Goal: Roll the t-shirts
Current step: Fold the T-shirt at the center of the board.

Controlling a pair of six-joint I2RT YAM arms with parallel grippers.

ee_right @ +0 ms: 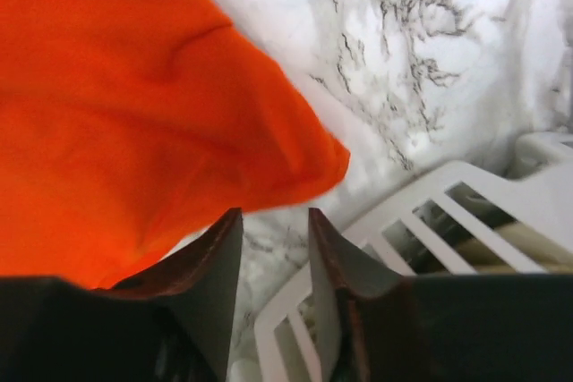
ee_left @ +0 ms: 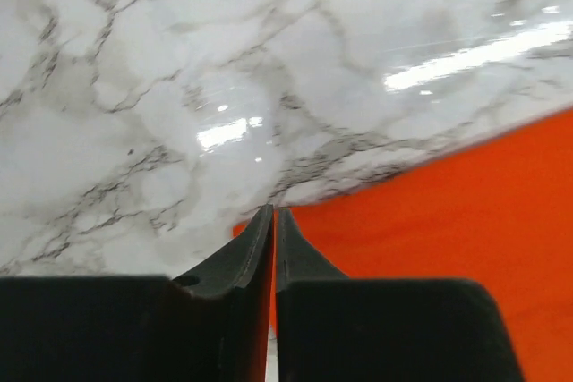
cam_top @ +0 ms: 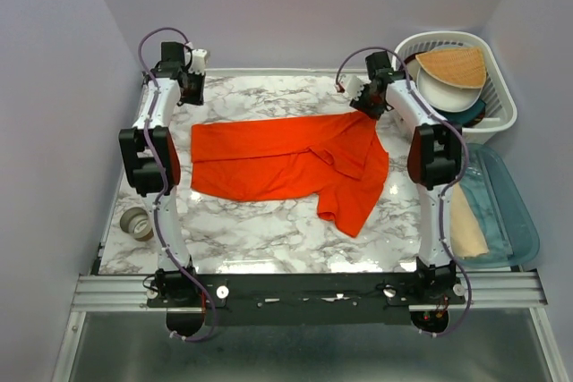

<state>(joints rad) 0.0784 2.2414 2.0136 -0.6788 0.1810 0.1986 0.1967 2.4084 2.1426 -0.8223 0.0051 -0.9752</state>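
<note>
**Orange shirt (cam_top: 286, 163) lying on a marble table (cam_top: 269, 234)**

The shirt lies loosely spread mid-table, its right side rumpled. At the table's far left, the left gripper (ee_left: 274, 212) has its fingers pressed together, empty. At the table's far right, the right gripper (ee_right: 273, 216) has its fingers narrowly parted, holding nothing.

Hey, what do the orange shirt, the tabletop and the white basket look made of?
Orange shirt: soft thin matte fabric; it creases and folds.
Tabletop: glossy marble-look surface with grey veins and glare; stone or laminate, unclear.
White basket: probably moulded plastic, given smooth slotted walls.
</note>
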